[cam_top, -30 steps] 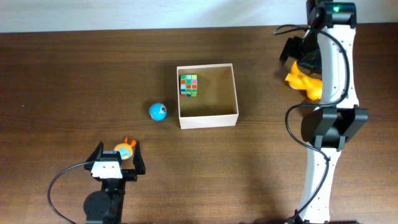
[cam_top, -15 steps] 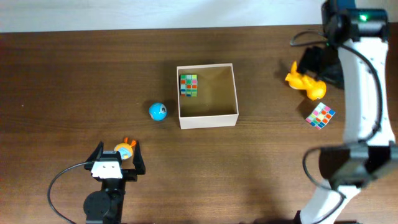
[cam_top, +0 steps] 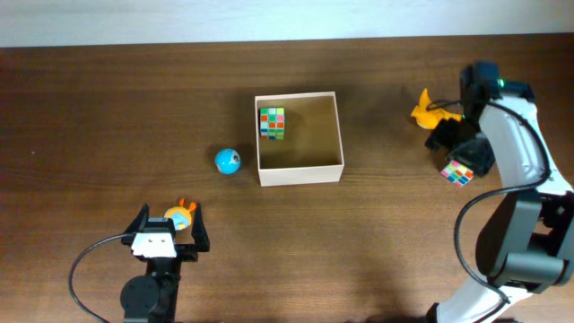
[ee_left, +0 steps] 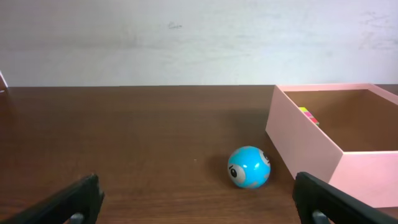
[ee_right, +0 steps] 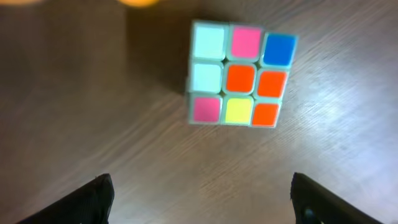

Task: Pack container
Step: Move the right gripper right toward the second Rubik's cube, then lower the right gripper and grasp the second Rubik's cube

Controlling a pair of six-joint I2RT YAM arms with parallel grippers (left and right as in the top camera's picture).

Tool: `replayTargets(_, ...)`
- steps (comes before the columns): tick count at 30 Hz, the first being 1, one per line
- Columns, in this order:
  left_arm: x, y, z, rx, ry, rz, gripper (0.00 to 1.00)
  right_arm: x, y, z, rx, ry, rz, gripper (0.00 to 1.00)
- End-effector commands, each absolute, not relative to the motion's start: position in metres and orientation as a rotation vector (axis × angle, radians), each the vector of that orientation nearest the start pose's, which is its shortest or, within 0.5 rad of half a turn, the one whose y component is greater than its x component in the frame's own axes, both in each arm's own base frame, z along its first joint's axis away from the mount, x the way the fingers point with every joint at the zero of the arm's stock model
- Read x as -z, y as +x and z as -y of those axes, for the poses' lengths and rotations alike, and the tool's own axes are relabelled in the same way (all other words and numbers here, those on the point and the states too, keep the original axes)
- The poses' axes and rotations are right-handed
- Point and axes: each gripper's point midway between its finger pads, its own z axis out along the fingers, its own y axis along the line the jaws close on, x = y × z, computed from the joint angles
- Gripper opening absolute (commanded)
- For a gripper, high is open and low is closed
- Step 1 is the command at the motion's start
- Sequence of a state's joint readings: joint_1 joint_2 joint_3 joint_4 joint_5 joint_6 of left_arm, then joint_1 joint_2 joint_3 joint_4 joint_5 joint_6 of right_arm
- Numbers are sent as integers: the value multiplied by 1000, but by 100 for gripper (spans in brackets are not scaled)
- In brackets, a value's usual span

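The container is a square white-walled box with a tan floor at the table's middle, holding one colour cube. It shows at the right of the left wrist view. A second colour cube lies on the table at the right, under my right gripper, which is open above it; it shows at the upper middle of the right wrist view. A blue ball with eyes lies left of the container, also in the left wrist view. My left gripper is open at the front left, beside a small orange-and-blue toy.
An orange duck toy lies at the far right, just behind the right gripper. The right arm's base and cables stand at the right front edge. A white wall runs along the table's far edge.
The right arm swung from over the orange duck toward the front, uncovering the second colour cube, and now hangs low over it. The left arm has not moved.
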State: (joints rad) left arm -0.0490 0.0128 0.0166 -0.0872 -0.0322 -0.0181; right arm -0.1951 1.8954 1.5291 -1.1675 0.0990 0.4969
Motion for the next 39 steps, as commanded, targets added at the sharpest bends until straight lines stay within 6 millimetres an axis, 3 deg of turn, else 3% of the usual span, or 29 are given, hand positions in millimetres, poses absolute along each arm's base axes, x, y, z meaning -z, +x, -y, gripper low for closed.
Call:
replayTargets(1,-157,245,9,25,25,-1652,99,-87,346,88,-45,1002,-2917,85)
replayTargets(8,-157,245,9,25,25,-1653,99,-86,345,107,-115,1148,-2844,85)
replayTargets(15,-157,245,9,25,25,-1653,99,-87,360,116,-136,1192,-2752,85)
replayTargets(22,-157,245,9,25,25,-1653,99,-88,372,124,-119,1259,-2662,85)
replayTargets(26,-157,245,9,25,25,-1652,99,-86,367,134,-31,1320,-2637,85)
replayTargets(30,-157,245,9,25,25,-1653,99,-67,356,136,20,1340,-2648,86)
replayTargets(34,-157,245,9,25,25,-1653,99,-41,349,133,20,1340,-2647,94)
replayTargets(39,-157,245,9,25,25,-1653,99,-25,349,134,17,1328,-2621,95)
